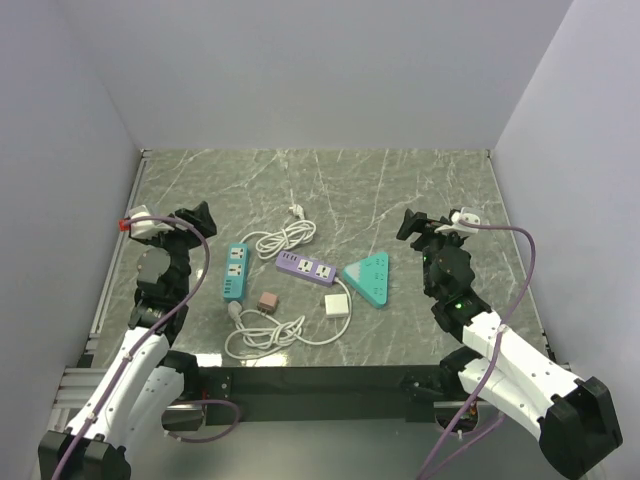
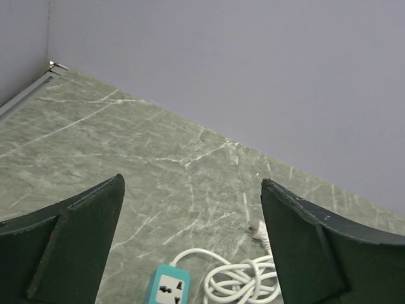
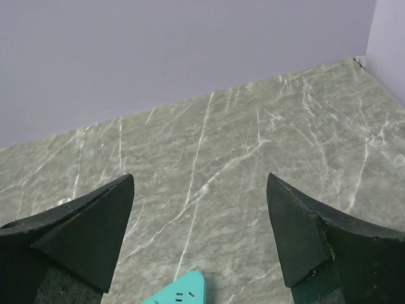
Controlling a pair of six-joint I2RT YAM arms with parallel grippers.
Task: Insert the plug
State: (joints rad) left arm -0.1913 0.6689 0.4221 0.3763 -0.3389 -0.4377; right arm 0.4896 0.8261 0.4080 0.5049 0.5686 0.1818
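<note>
Well apart: plug [image 1: 337, 305] and right hand [image 1: 410, 227].

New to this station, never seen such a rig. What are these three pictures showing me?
These are two robot arms bolted at the near edge of a marbled table. The top picture looks down from behind them: the left claw is on the left, the right claw on the right. The other two pictures come from a camera on each wrist; the dark wedges are that claw's own fingers. Both claws are open and hold nothing. On the table lie a teal power strip, a purple power strip, a teal triangular socket block, a small pink cube adapter, and the flat white plug with its looped cable.
</note>
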